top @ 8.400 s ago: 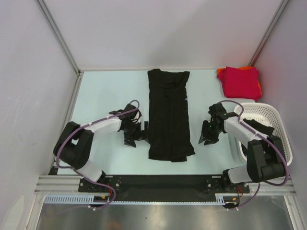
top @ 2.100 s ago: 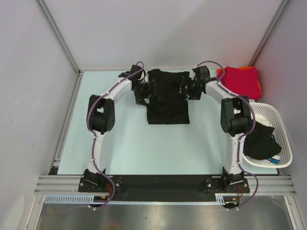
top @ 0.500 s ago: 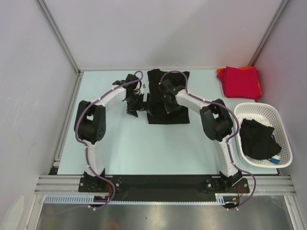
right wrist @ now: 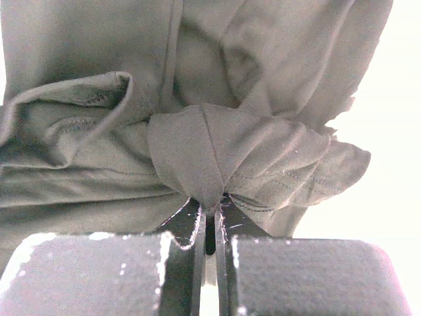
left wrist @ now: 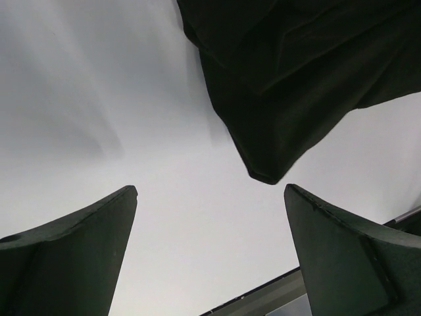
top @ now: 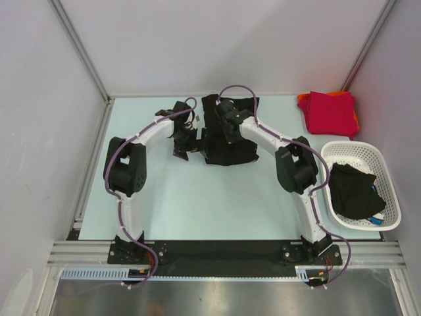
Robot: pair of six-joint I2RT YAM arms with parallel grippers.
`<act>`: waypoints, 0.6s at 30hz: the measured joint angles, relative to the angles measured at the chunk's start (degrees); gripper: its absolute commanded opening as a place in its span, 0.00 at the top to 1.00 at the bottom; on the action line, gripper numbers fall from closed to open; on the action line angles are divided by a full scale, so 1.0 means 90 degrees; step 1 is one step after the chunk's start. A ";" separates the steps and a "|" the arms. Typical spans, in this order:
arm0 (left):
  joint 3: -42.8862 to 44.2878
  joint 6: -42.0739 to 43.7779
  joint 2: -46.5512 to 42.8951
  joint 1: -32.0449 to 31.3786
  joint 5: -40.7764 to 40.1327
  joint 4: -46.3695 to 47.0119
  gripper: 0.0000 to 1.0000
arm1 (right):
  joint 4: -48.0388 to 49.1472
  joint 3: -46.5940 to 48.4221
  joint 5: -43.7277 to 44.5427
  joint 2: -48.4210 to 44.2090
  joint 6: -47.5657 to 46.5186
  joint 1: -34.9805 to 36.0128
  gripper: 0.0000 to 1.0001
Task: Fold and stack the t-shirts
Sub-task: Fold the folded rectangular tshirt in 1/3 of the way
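A black t-shirt (top: 231,146) lies folded at the far middle of the table, bunched where my right gripper (top: 227,125) sits on it. In the right wrist view the jaws of the right gripper (right wrist: 210,205) are shut on a pinched ridge of this black t-shirt (right wrist: 230,99). My left gripper (top: 183,140) hangs just left of the shirt, not touching it. Its fingers stand wide open in the left wrist view, left gripper (left wrist: 210,192) empty, with a corner of the black t-shirt (left wrist: 283,85) beyond them. A folded crimson red t-shirt (top: 331,113) lies at the far right on an orange t-shirt (top: 302,99).
A white lattice basket (top: 383,172) stands at the right edge with dark cloth (top: 354,191) in it. Grey walls and metal posts close off the back and sides. A black rail (top: 223,253) with the arm bases runs along the near edge.
My right gripper has closed on the black t-shirt and shifted slightly toward the far side, bunching the cloth. The left gripper has stayed open beside the shirt.
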 measured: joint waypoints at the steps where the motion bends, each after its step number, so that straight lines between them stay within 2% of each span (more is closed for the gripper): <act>1: 0.0005 0.0005 0.0017 0.0000 -0.0015 -0.0017 0.00 | 0.0005 0.0109 0.0041 0.0000 -0.0019 -0.0002 0.98; 3: 0.0032 0.0015 0.0044 0.0000 -0.0032 -0.0061 0.00 | 0.0022 0.0311 0.0102 0.0000 -0.0022 -0.0007 0.95; 4: 0.0044 0.0039 0.0051 0.0000 -0.0036 -0.0066 0.00 | 0.0024 0.0379 0.0109 0.0000 -0.0024 -0.0012 0.89; 6: 0.0087 0.0061 0.0073 0.0000 -0.0036 -0.0092 0.00 | 0.0002 0.0505 0.0112 0.0005 -0.0046 -0.0017 0.86; 7: 0.0109 0.0083 0.0085 0.0000 -0.0039 -0.0107 0.00 | -0.0029 0.0576 0.0114 0.0024 -0.0070 -0.0017 0.61; 9: 0.0158 0.0109 0.0104 0.0000 -0.0039 -0.0129 0.00 | -0.0131 0.0721 0.0136 0.0090 -0.0078 -0.0022 0.46; 10: 0.0170 0.0112 0.0112 0.0000 -0.0041 -0.0131 0.00 | -0.0180 0.0767 0.0158 0.0119 -0.0080 -0.0032 0.34; 16: 0.0277 0.0160 0.0136 0.0000 -0.0044 -0.0180 0.00 | -0.0658 0.0777 0.0216 0.0146 -0.0070 -0.0102 0.24; 18: 0.0330 0.0160 0.0138 0.0000 -0.0049 -0.0211 0.00 | -0.0913 0.0777 0.0228 0.0146 -0.0046 -0.0143 0.25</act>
